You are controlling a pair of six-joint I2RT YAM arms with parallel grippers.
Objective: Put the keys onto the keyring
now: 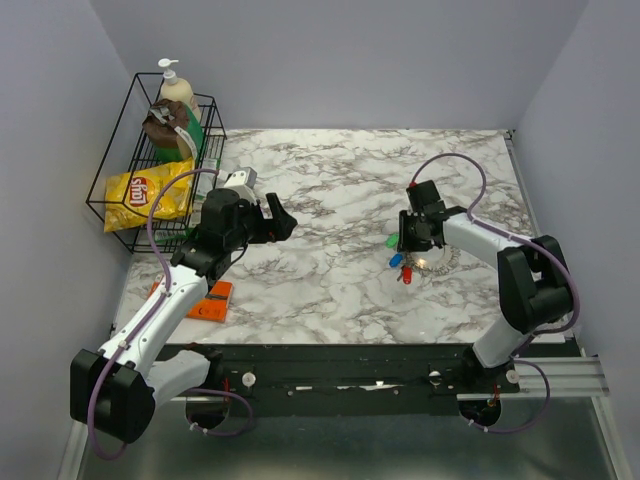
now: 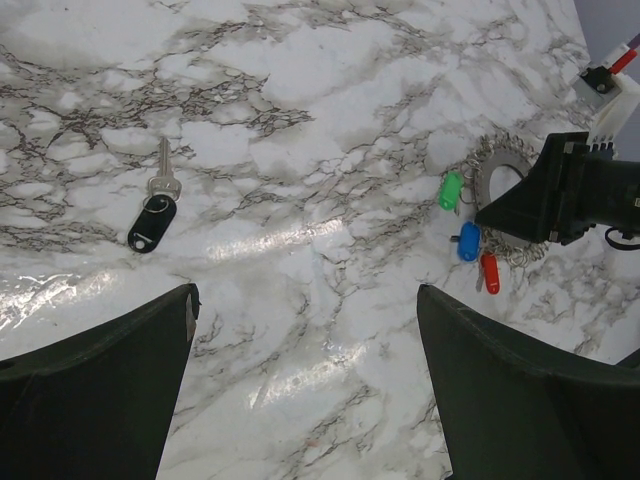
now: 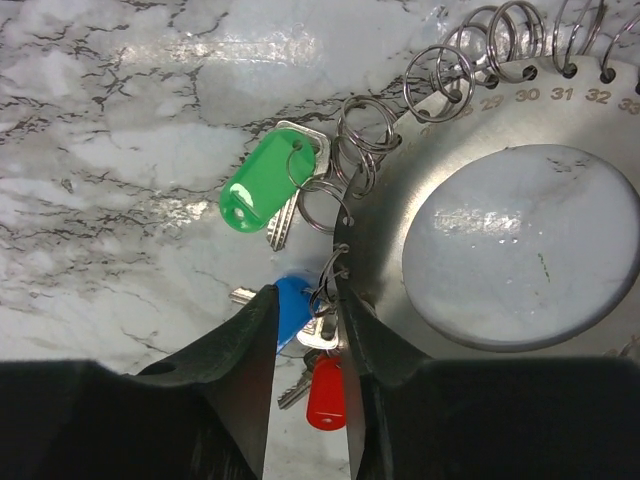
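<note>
Your right pincer (image 3: pixel 305 340) is down at the left edge of the keyring (image 3: pixel 400 250), which lies flat on the right side of the marble table (image 1: pixel 340 180). Its fingers (image 3: pixel 235 385) are drawn in to a narrow gap. A small wire loop (image 3: pixel 330 275) hanging off the rim sits right in that gap. I cannot tell whether the fingers actually pinch it or only straddle it.

The blue key (image 3: pixel 290 305) peeks out just left of the loop, and the red key (image 3: pixel 327 395) shows between the fingers. The green key (image 3: pixel 262 190) lies a little farther out on its own loop, and all three sit tight against the ring's left side. Read the rim: the stamped numbers 29, 30, 31, 32 and 33 run along it, each with a hole and a loop.

Your left pincer (image 2: pixel 305 390) hangs over the left half of the table, spread as wide as it goes and holding nothing. Under it, a key with a black tag (image 2: pixel 153 222) lies alone on the marble, well apart from the ring.

At the far left, a black wire basket (image 1: pixel 112 180) holds a yellow chip bag (image 1: pixel 150 195) with the Lay's logo, and a pump bottle (image 1: pixel 178 92).
</note>
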